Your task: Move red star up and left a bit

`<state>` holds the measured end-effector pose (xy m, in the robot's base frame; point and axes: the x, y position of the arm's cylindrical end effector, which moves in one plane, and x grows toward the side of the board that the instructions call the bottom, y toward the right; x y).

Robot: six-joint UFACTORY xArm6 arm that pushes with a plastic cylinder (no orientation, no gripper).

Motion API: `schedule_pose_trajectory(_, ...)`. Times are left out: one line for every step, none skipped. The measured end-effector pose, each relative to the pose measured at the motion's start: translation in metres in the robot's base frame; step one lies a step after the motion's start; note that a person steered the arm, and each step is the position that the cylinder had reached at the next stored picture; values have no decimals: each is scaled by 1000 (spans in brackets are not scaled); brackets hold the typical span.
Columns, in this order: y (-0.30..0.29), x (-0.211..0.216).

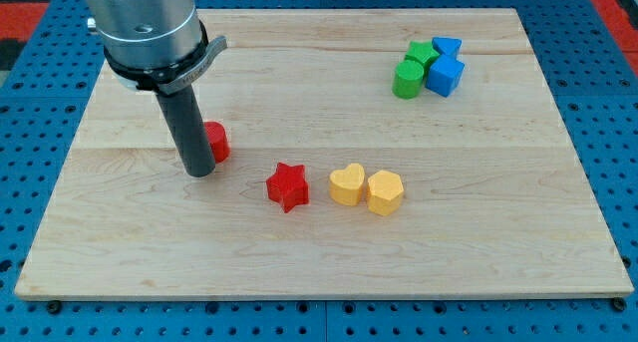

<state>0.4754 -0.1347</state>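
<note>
The red star (287, 185) lies a little left of the board's middle, toward the view's bottom. My tip (199, 171) rests on the board to the star's left, about a block's width and a half away, not touching it. A second red block (216, 141), its shape partly hidden by the rod, sits just behind and right of the tip.
A yellow heart (347, 183) and a yellow hexagon-like block (385, 192) sit just right of the star. At the view's top right cluster a green star (421, 55), a green cylinder (406, 81), a blue cube (445, 75) and another blue block (448, 47). The wooden board (319, 252) ends on all sides.
</note>
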Motion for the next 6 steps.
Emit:
schedule_pose_trajectory(0,0)
schedule_pose_trajectory(-4,27)
schedule_pose_trajectory(14,56)
schedule_pose_trajectory(75,58)
schedule_pose_trajectory(101,58)
schedule_pose_trajectory(106,60)
